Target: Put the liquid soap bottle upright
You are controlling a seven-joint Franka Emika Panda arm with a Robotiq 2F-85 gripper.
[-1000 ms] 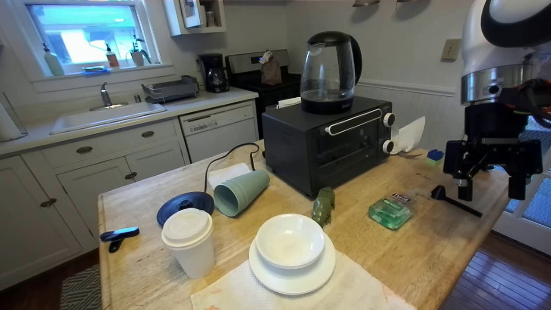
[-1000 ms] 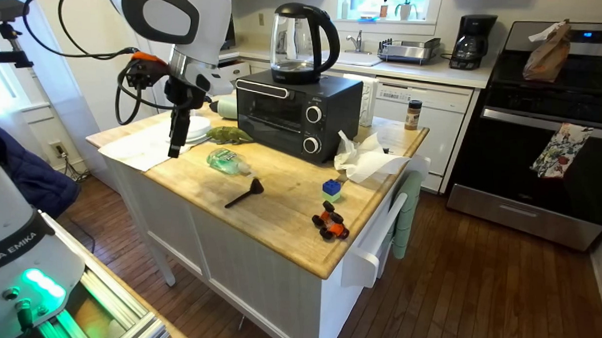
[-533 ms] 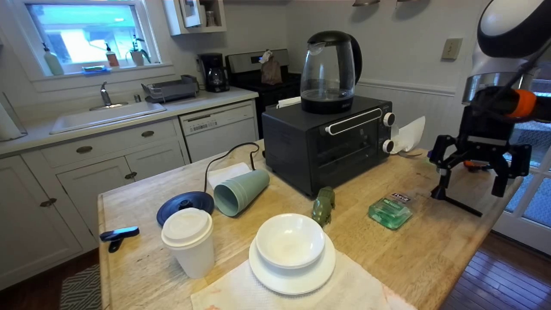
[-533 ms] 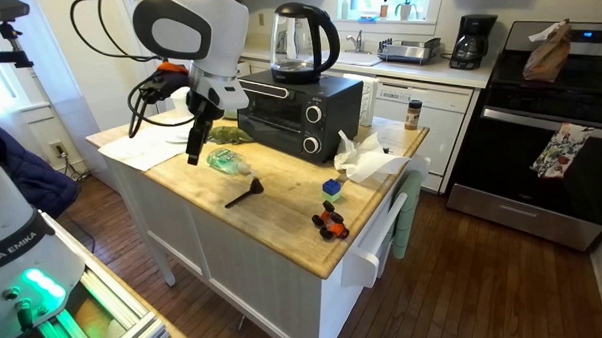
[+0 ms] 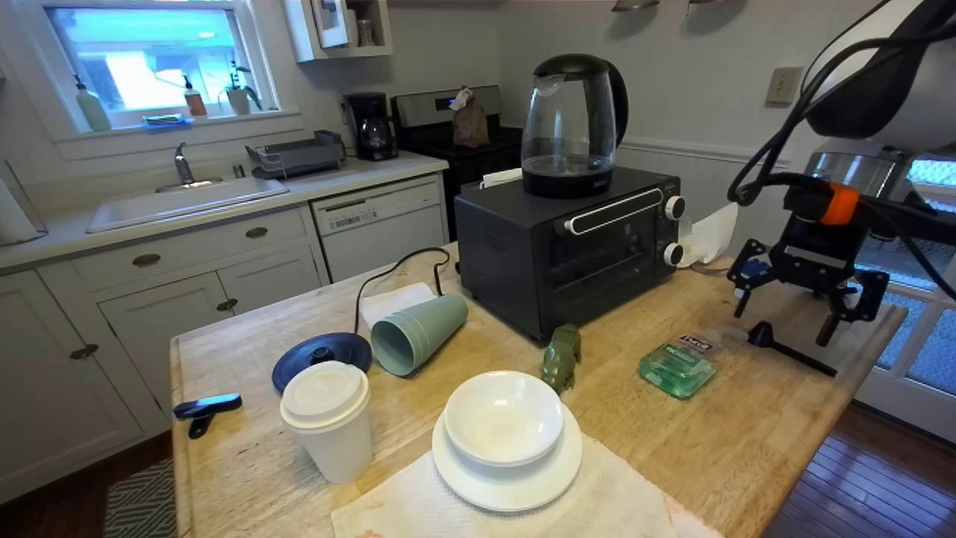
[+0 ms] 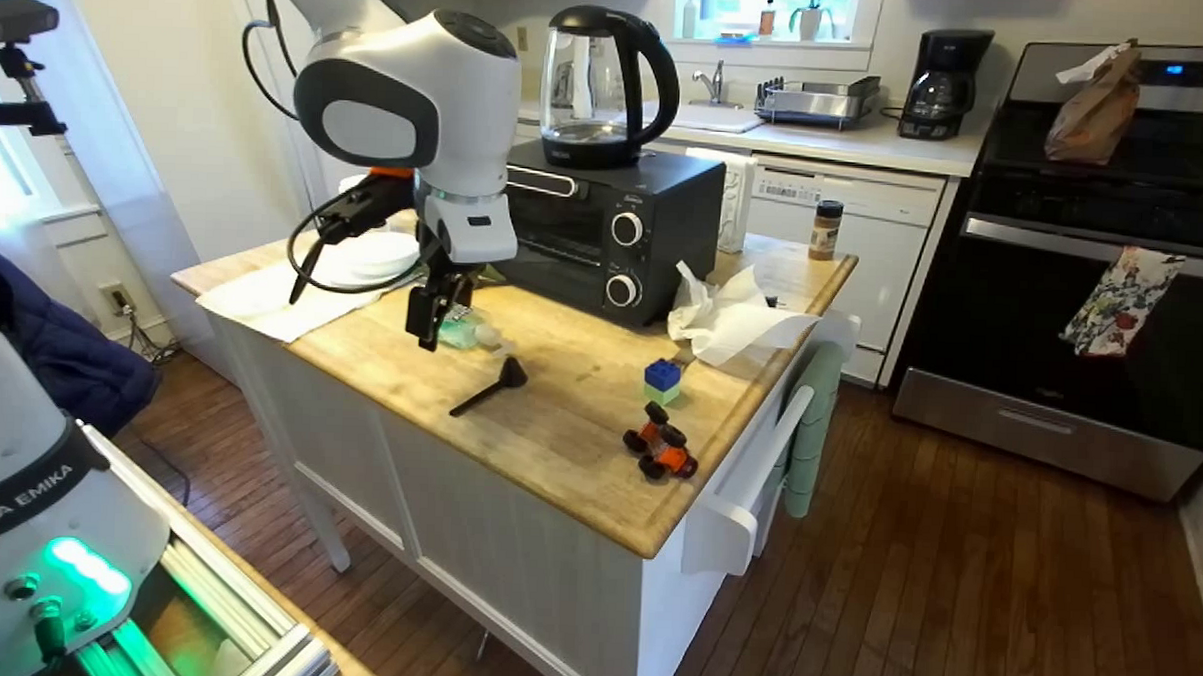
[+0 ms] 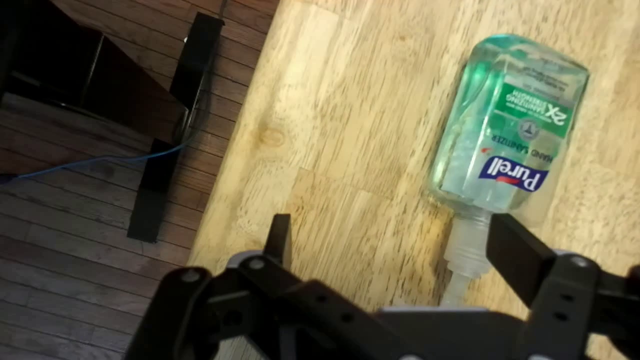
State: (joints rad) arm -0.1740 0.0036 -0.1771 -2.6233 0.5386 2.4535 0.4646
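The hand sanitizer bottle lies on its side on the wooden table, in both exterior views [image 5: 678,368] [image 6: 459,334]. It is translucent green with a pale pump top. In the wrist view the bottle [image 7: 505,130] lies with its pump end toward the gripper. My gripper [image 5: 783,326] is open and empty above the table, near the pump end. In an exterior view the gripper [image 6: 429,342] hides part of the bottle. In the wrist view the gripper [image 7: 387,235] has the pump neck showing between its fingers, close to the right finger, with that finger overlapping the neck's edge.
A black scoop [image 6: 495,384] lies near the pump. A toy car [image 6: 661,445] and blue-green blocks [image 6: 663,380] are toward the table corner. The black toaster oven [image 5: 508,254] bears a glass kettle [image 5: 571,142]. A green toy animal [image 5: 562,359] and white plates [image 5: 508,486] stand nearby.
My gripper has moved over toward the bottle's pump end and has turned about its wrist. It stayed open. The bottle and the other things have not moved.
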